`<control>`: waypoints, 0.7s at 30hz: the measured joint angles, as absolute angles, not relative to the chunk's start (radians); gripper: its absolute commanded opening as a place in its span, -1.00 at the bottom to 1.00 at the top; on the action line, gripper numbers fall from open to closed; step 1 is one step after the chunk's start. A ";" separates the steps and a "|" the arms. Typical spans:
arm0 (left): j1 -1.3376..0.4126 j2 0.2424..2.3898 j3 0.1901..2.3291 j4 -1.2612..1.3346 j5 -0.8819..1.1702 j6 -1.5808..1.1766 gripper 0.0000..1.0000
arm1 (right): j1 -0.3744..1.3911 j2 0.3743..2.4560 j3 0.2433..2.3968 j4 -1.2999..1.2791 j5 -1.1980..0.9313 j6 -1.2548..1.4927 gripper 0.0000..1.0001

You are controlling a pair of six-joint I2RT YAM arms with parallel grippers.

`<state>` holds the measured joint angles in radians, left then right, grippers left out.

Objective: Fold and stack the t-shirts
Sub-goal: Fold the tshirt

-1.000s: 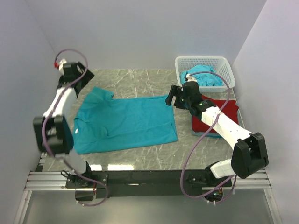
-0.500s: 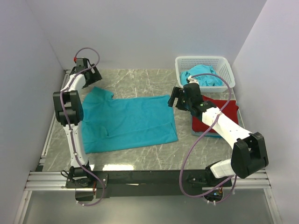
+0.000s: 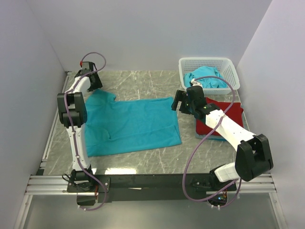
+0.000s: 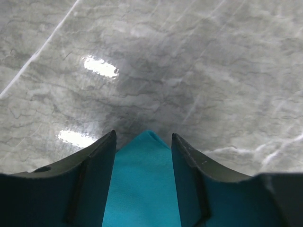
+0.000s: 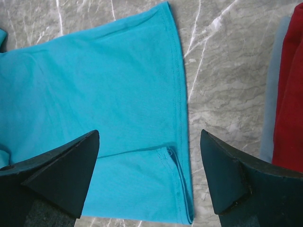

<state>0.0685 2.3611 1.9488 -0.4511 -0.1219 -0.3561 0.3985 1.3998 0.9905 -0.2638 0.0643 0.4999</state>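
A teal t-shirt lies spread flat on the marble table. My left gripper is at its far left sleeve. In the left wrist view the left gripper is open, with the sleeve's pointed tip between the fingers. My right gripper hovers over the shirt's far right corner. In the right wrist view the right gripper is wide open and empty above the shirt's hem. A folded red t-shirt lies to the right, and also shows at the right wrist view's edge.
A white lattice basket at the back right holds more teal shirts. A strip of teal cloth shows under the red shirt's near edge. Grey walls close in on the left, the back and the right.
My left arm was already out at the far left and has brought its gripper down onto the sleeve tip. My right gripper has hardly moved.
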 measured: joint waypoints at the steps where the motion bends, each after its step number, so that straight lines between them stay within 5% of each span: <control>1: 0.068 2.364 1.949 -0.455 -0.128 -0.355 0.06 | 0.398 1.400 0.991 -0.263 0.064 0.500 0.86; 10: 0.064 2.373 1.945 -0.471 -0.148 -0.345 -0.32 | 0.398 1.417 0.989 -0.266 0.071 0.500 0.86; 18: 0.057 2.373 1.945 -0.476 -0.154 -0.335 -0.99 | 0.398 1.468 0.998 -0.271 0.086 0.496 0.83; 21: 0.057 2.373 1.945 -0.475 -0.138 -0.330 -0.99 | 0.398 1.538 1.052 -0.285 0.099 0.496 0.80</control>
<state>0.0574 2.3734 1.9453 -0.4751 -0.1379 -0.3298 0.3985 1.5379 1.0523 -0.2852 0.0990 0.4965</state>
